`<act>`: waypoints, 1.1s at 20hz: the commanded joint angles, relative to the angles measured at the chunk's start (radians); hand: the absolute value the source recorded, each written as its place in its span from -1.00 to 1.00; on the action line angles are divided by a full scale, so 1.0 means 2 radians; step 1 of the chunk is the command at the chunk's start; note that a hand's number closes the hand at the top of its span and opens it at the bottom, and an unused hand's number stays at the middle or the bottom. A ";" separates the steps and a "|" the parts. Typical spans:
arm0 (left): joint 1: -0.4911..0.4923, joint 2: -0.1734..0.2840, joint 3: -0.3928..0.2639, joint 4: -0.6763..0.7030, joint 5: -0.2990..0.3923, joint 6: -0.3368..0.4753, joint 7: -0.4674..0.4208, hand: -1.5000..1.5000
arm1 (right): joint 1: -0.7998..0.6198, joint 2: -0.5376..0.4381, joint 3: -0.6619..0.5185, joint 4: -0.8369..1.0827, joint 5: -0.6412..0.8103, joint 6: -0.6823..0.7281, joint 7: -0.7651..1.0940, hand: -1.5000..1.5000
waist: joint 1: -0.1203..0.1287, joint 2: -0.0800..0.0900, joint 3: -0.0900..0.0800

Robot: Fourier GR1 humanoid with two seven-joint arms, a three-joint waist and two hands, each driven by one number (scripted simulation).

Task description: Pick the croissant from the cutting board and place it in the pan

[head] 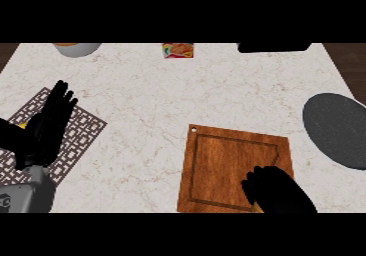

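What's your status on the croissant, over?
Right hand down over cutting board near corner, fingers curled. Croissant not visible, likely under that hand. Left hand open, resting at left. Pan at right, path unobstructed.

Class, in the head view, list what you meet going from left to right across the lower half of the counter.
Left hand over a patterned mat → cutting board → right hand on the board's near right corner → pan.
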 commanded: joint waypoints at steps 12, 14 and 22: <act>0.025 0.002 -0.002 -0.051 -0.003 0.003 0.023 0.00 | 0.236 -0.118 -0.221 -0.332 -0.109 -0.137 -0.081 1.00 | 0.002 0.000 0.000; 0.019 0.007 0.008 -0.025 0.003 -0.008 0.004 0.00 | 0.217 -0.127 -0.284 -0.327 -0.167 -0.117 -0.090 1.00 | -0.001 0.001 0.000; 0.007 -0.005 -0.009 -0.027 -0.007 -0.004 0.005 0.00 | 0.112 -0.078 -0.401 -0.178 -0.263 -0.107 -0.118 1.00 | 0.016 0.004 0.001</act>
